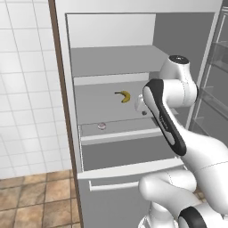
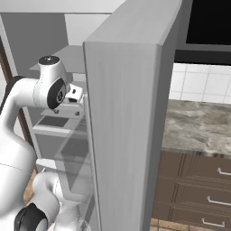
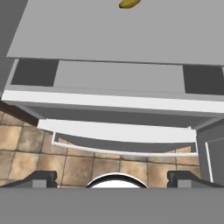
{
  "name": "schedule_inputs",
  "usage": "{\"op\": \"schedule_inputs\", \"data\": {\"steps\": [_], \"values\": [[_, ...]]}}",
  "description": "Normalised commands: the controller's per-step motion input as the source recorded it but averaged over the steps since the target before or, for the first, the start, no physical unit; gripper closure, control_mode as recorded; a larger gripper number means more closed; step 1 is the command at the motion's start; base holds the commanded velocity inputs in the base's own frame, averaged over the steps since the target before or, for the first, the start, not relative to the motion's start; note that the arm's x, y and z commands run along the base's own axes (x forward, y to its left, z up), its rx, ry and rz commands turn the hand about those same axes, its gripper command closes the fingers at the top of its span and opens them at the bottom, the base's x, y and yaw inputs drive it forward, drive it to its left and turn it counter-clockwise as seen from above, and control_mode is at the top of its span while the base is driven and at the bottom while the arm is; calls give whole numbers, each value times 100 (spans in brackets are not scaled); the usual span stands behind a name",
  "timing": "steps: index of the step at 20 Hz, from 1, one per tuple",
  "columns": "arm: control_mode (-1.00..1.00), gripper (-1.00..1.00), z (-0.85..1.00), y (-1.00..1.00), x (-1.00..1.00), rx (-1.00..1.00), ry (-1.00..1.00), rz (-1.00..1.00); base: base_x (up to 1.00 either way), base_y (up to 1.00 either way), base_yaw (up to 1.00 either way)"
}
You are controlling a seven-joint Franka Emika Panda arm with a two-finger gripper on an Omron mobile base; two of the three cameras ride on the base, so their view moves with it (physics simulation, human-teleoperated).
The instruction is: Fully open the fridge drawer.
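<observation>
- Pincer (image 3: 113, 178) nearest, fingers spread apart, gripping nothing, hovering above drawer front.
- Fridge drawer (image 1: 120, 133) just below and beyond, partly out, long axis left-right, white strip facing pincer.
- Banana (image 1: 124, 95) on shelf above.

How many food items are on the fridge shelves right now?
2: a banana on the middle shelf, and a small pink item just behind the fridge drawer. The arm may hide others.

You have the banana (image 1: 124, 95) lying on the shelf (image 1: 100, 104) above the fridge drawer (image 1: 118, 133); the drawer juts forward under it; a handled panel (image 1: 111, 185) sits below, floor (image 1: 31, 200) left.
</observation>
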Motion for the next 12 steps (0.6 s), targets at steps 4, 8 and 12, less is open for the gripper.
{"op": "schedule_inputs", "data": {"steps": [4, 8, 12], "values": [[100, -100, 0, 0, 0, 0, 0, 0, -26, 0, 0], [100, -100, 0, 0, 0, 0, 0, 0, -29, -1, 0], [100, -100, 0, 0, 0, 0, 0, 0, -32, 0, 0]]}}
